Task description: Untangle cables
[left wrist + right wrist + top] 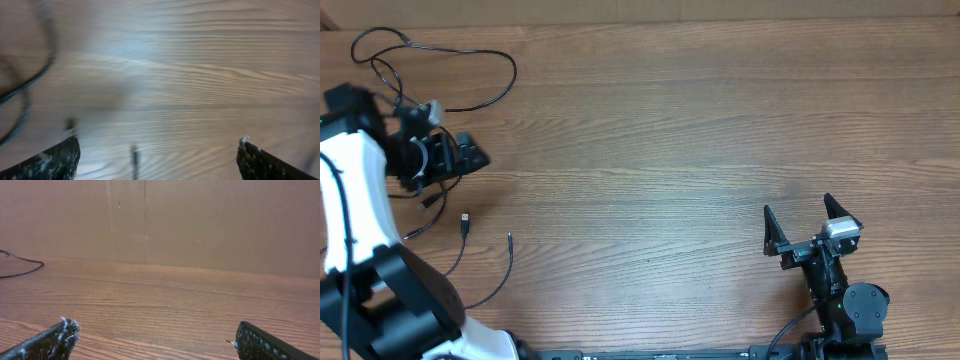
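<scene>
The cables [510, 62] lay at the far left of the table [670, 130], all on my left arm's side. One cord made a wide, loose loop near the back edge. Two more ran toward the front, well apart from each other, each ending free; one plug [465, 218] lay just in front of my left gripper [472, 155]. Where the cords met, under and beside that gripper, my own arm hid them, so I could not tell whether any knot or crossing was left there.

My left gripper was spread as wide as it goes and held nothing. Its wrist camera showed both fingers [55, 160] at the bottom corners with bare wood between them, a blurred cord curving off to the left and what looked like two thin cord ends low in the frame.

My right gripper [798, 206] was over bare wood on the right side, well apart from every cord, jaws wide and empty. Its camera caught only a bit of cord far off to the left.

I judged the job well along: the visible cords lay slack and mostly separate. What remained, as I read it, was checking the hidden patch by my left gripper and pulling apart any cords that crossed there.
</scene>
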